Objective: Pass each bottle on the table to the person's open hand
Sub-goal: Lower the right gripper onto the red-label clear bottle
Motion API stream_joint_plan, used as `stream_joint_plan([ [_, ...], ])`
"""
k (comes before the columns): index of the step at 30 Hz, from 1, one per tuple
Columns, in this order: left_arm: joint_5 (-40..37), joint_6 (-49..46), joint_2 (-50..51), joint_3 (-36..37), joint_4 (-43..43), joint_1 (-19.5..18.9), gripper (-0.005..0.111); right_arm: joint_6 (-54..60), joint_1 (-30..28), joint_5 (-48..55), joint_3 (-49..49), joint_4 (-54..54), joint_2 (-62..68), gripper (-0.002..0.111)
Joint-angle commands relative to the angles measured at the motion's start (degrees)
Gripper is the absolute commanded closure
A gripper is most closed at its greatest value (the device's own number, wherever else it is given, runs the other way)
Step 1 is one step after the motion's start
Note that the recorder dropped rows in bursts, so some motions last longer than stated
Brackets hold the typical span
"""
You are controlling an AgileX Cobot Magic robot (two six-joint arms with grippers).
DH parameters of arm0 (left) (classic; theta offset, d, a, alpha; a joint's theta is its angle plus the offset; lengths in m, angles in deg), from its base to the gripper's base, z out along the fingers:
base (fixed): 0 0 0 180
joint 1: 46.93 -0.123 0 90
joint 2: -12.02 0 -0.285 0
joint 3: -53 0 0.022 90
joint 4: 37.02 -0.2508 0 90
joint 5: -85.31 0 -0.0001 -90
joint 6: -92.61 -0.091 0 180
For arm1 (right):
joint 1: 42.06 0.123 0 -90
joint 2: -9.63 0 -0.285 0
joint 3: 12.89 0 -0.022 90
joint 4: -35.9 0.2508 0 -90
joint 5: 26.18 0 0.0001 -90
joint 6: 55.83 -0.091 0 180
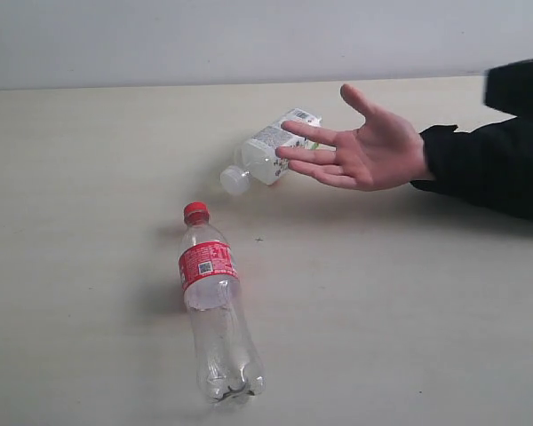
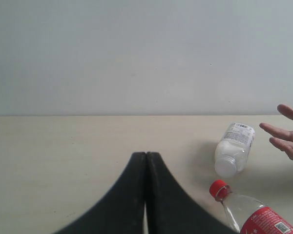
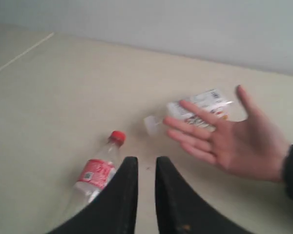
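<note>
- Straight ahead of the left gripper (image 2: 145, 155), whose jaws are pressed together, bare table (image 2: 63, 146) runs to the wall (image 2: 136, 58) with nothing in the way.
- Off to one side of those jaws lies the red-capped bottle (image 2: 251, 213), cap end farthest; beyond it lies the white-capped bottle (image 2: 234, 148), also on its side.
- The right gripper (image 3: 145, 160) has its jaws a little apart with nothing between them. A lane of clear table leads ahead, with the red-capped bottle on one side.
- On the lane's other side the open hand (image 3: 234, 141) reaches across the white-capped bottle, its fingers covering part of it.
</note>
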Motion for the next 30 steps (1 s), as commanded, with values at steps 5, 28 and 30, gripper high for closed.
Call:
stream_joint_plan([
  [5,0.2,-0.1,-0.4,0.2,0.0,0.0,0.107,12.6,0.1,11.9,-12.1,14.5,22.0,0.085],
  [28,0.2,-0.1,-0.4,0.2,0.0,0.0,0.107,-20.3,24.9,5.0,-25.8,-23.6,46.8,0.085],
  [30,0.2,-0.1,-0.4,0.2,0.0,0.0,0.107,-25.6,26.5,5.5,-26.6,-28.2,48.4,0.085],
])
